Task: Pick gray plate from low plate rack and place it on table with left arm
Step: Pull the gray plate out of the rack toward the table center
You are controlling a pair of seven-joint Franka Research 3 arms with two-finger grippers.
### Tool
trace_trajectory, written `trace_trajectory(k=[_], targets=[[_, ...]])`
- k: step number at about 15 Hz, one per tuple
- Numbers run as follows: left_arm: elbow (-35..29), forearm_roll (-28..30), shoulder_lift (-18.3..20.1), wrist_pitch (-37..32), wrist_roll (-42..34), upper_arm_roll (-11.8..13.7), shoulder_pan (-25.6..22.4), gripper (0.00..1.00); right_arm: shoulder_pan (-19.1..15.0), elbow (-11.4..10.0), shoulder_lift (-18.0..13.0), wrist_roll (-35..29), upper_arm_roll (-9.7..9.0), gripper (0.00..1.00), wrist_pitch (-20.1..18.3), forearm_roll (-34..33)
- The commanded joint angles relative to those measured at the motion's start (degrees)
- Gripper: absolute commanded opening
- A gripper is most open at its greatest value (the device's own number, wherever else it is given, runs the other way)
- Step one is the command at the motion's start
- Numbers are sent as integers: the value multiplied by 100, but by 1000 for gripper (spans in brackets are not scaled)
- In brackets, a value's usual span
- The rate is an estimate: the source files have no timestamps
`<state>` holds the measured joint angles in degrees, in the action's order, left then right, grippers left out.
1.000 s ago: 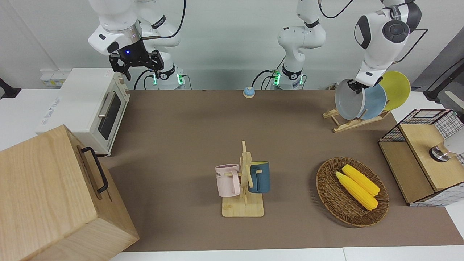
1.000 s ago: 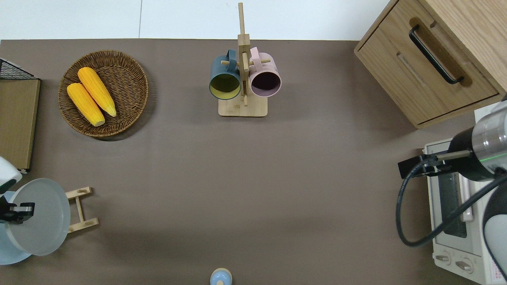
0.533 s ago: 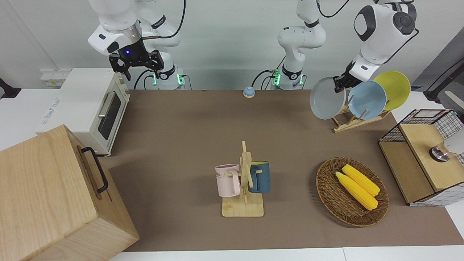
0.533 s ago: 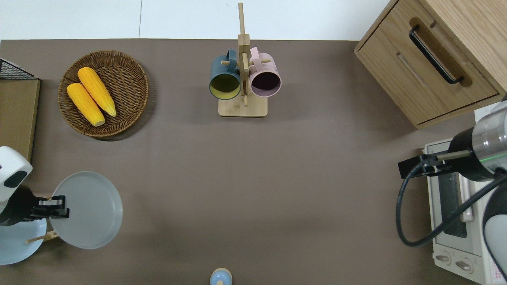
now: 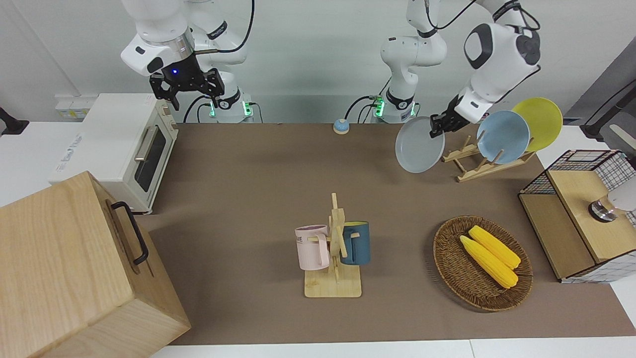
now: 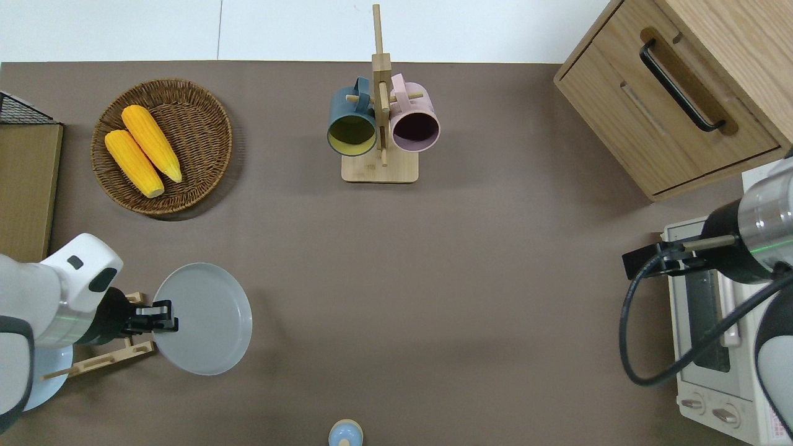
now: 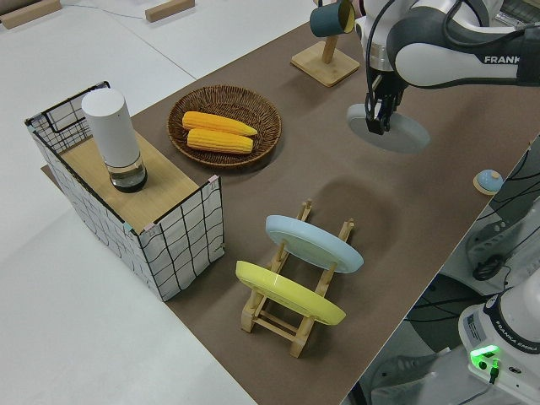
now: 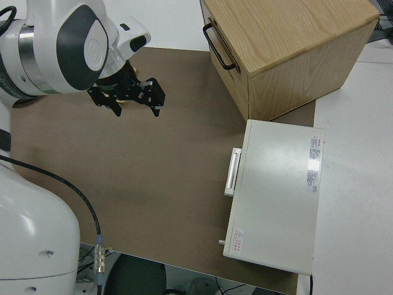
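Since the earlier pictures we have carried the gray plate [image 6: 203, 318] out of the low plate rack [image 5: 484, 161], where it stood against the sky-blue plate [image 5: 503, 137], and swung it toward the table's middle; it has also tipped from upright partway to flat. Our left gripper [image 6: 162, 316] is clamped on the plate's rim, so the plate hangs out from the jaws over bare table [image 6: 433, 279], clear of the rack. The right gripper [image 5: 185, 88] is parked with its fingers spread.

To finish this step well, we judge we should level the plate fully, lower it slowly until its base rests flat, and only then part the jaws. A rim grip gives the plate leverage to sag, so we keep the motion gentle and stay well away from the rack's pegs and the wicker basket [image 6: 162, 146].
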<state>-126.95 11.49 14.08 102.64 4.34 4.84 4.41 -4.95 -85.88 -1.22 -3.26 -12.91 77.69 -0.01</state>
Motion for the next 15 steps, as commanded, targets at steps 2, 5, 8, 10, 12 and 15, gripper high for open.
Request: trace_trajectory(k=[2,5,8,10,12,15], targets=[[-1164,99,420,1055,50,-10,24,0,-76,36,-27,19,-36,990,-88,28],[-1508,108,429,1153,58,-18,42,0,-85,36,-27,19,-36,987,-88,28],[-1579,344,332,1161,330,-106,77,0,-85,36,-27,19,-36,987,-88,28],[-1579,555,183,1441,506,-325,77,0,-85,36,-27,19,-36,990,-88,28],[-1579,600,-123,1679,568,-624,77,24,-85,36,-27,19,-36,990,-88,28],[-1544,591,-432,1706,542,-660,68,446,-85,36,-27,19,-36,987,-88,28]])
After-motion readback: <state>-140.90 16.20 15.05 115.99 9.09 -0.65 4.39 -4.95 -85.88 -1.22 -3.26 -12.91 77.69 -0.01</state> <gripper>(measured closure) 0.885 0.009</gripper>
